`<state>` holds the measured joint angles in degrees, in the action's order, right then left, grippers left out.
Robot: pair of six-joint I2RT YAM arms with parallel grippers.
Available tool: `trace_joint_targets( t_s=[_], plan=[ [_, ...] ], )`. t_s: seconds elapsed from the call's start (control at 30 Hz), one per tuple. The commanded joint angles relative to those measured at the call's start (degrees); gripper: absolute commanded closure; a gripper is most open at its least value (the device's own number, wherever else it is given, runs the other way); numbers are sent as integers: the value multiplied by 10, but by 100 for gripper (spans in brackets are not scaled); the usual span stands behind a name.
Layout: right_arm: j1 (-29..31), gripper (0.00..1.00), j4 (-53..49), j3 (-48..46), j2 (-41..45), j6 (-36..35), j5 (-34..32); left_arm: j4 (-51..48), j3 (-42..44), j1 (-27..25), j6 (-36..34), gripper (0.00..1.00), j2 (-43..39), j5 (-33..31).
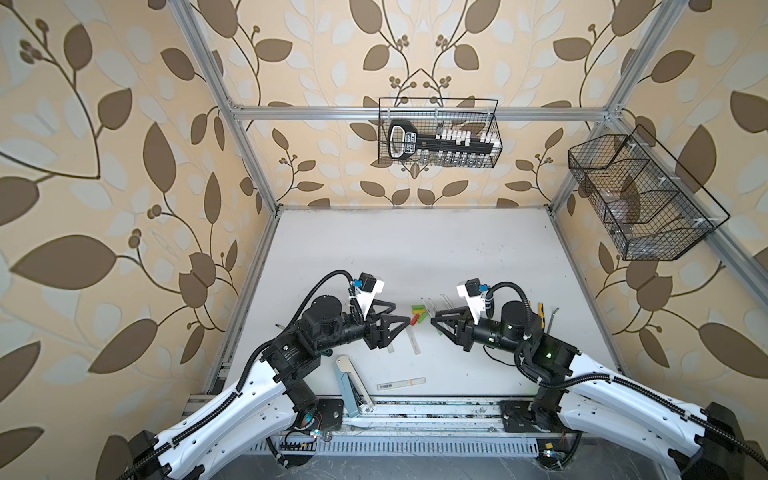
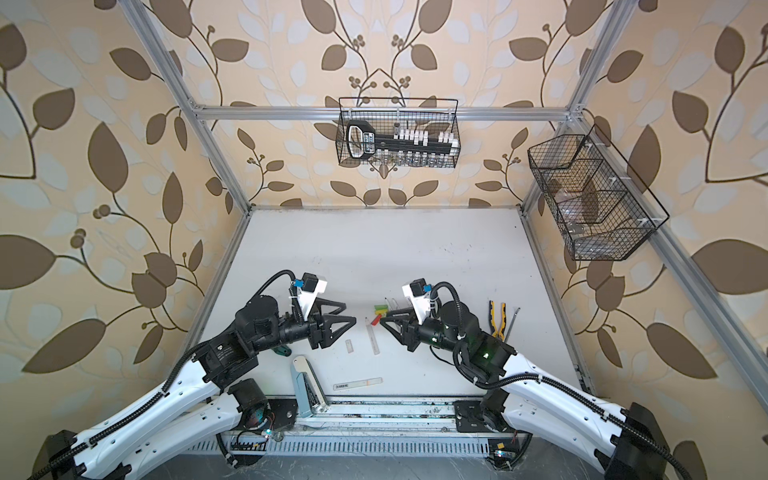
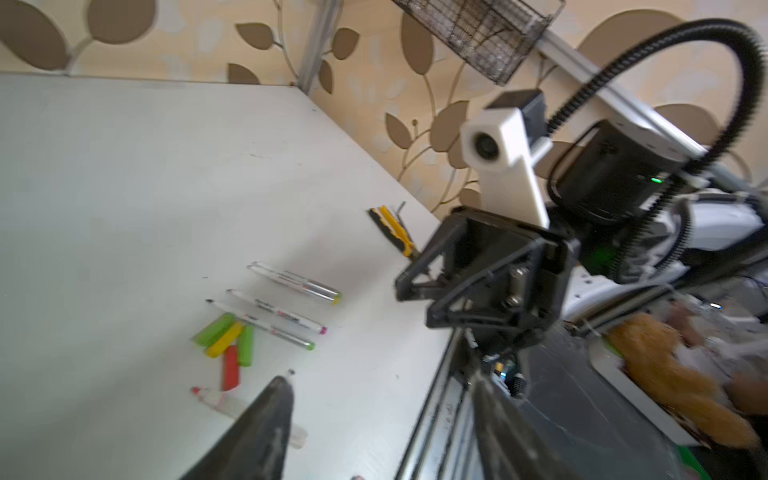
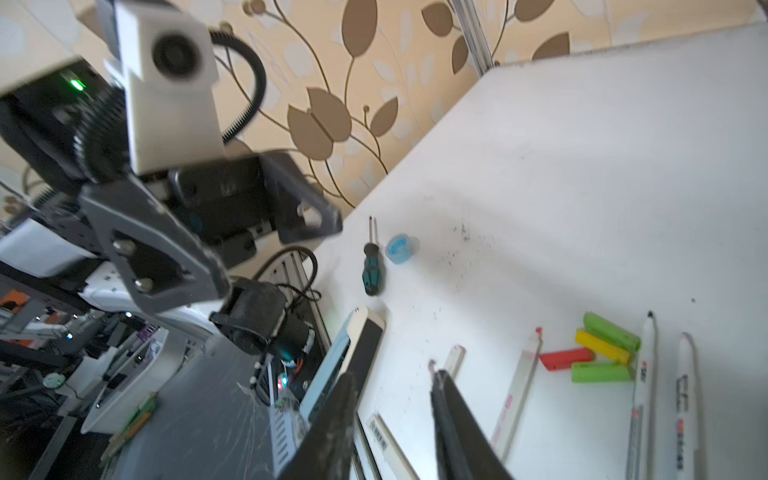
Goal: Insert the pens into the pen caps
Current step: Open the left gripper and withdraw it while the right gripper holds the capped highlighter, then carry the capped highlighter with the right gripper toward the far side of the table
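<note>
Hovering released, empty: left gripper [image 1: 402,313], right gripper [image 1: 436,316]; green, yellow, red plastic caps [image 3: 224,338] loose beside slim white marker pens [image 3: 276,311]; capping largely undone.

White tabletop [image 1: 415,249], scuffed and speckled. Mid-table, a touching cluster of pen caps [image 4: 602,347]: two green, one yellow, one red, with three slim pens [image 3: 286,320] just beside. Near the front edge, a white pen [image 1: 401,384] and a pale blue stapler [image 2: 305,384]. Leftward, a green-and-black screwdriver [image 4: 372,266]; rightward, yellow-and-black pliers [image 2: 498,318].
</note>
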<state>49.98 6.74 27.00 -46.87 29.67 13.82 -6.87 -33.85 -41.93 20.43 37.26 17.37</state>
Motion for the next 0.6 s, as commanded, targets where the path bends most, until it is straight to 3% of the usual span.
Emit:
trace_joint_targets(
  t_s=[0.0,0.1,0.2,0.4,0.57],
  plan=[
    [69,60,-89,6,-33,-33,-54,-103,-49,3,10,1,-19,-170],
    [144,54,-119,33,-96,-65,-95,-193,-81,4,18,1,-21,-254],
    [195,47,-157,84,-180,-102,-121,-271,-113,4,34,1,-17,-299],
    [241,43,-255,210,-357,-170,-157,-428,-189,4,24,1,-22,-329],
    [249,42,-322,276,-462,-214,-165,-470,-195,4,30,1,-104,-368]
  ],
)
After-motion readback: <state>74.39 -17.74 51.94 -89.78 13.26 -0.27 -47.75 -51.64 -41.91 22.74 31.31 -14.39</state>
